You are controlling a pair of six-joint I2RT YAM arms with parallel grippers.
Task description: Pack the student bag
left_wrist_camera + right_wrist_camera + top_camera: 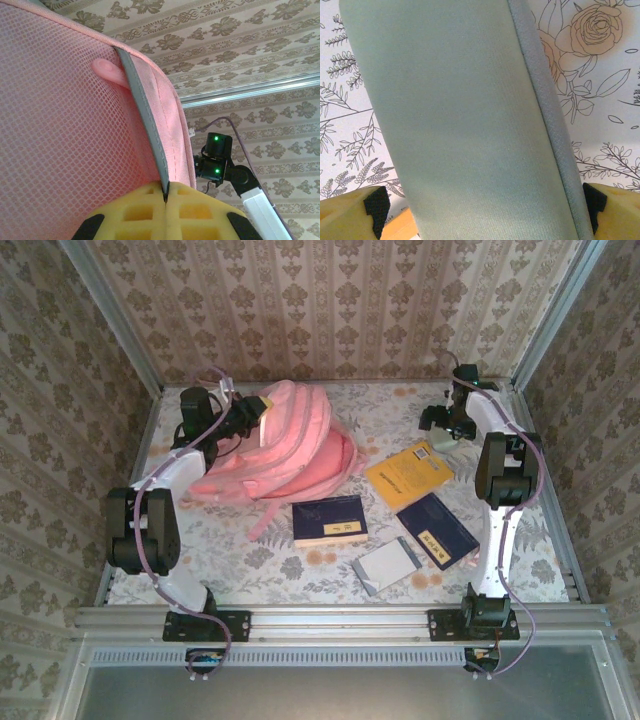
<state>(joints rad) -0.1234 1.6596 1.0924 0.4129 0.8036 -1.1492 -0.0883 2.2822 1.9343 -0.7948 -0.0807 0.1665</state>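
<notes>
The left gripper [165, 197] is clenched on the grey edge strip [145, 115] of the student bag [290, 445], which lies at the far left of the table [250, 550]. The right gripper [485, 202] is at the far right, well apart from the bag. Its jaws stand wide, straddling a grey-green case [460, 110] across its short width; whether they press it cannot be told. The bag lies to that gripper's left, so the carry would likely run leftward.

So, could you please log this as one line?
left gripper shut on student bag; right gripper open over grey-green item; books on table
</notes>
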